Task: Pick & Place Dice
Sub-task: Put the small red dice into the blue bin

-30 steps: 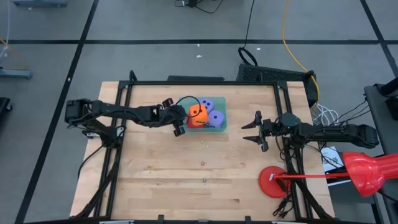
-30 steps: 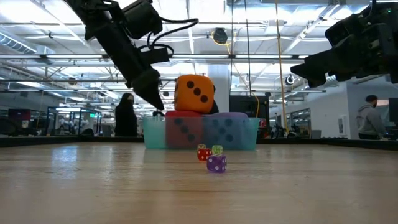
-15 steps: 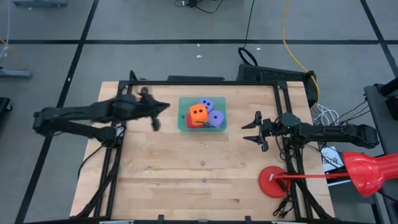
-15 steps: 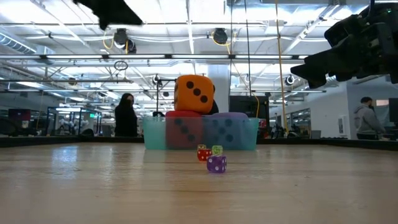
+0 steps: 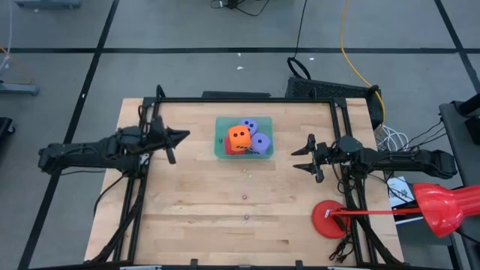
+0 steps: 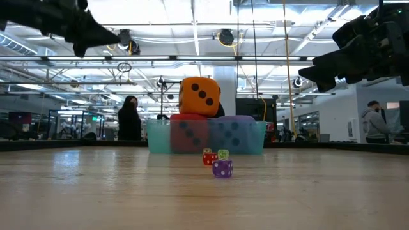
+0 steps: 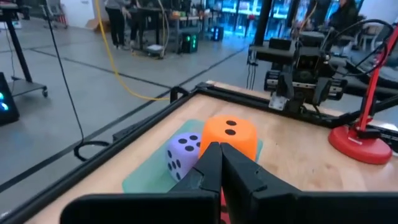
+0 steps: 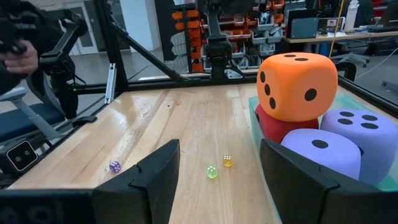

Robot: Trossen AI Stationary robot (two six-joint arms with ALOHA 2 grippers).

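All four dice sit in the green tray at the back centre of the desk; the orange die rests on top of the red die, probably because the tray floor is too small for four side by side; the two purple dice fill the tray's right side, one behind the other.

Left pincer hangs above the desk to the left of the tray, well apart from it, clenched with fingers pressed together and nothing between them; judged: the placing looks finished for this arm.

Right pincer waits above the desk on the right, pointed toward the tray, jaws spread wide and empty.

Four tiny dice (red, yellow, yellow-green, purple) lie loose on the desk in front of the tray; not in the tray.

A red round base with a red rod stands at the near right corner.

Writing: none readable on tray, dice or arms; the big dice carry dark pips only.
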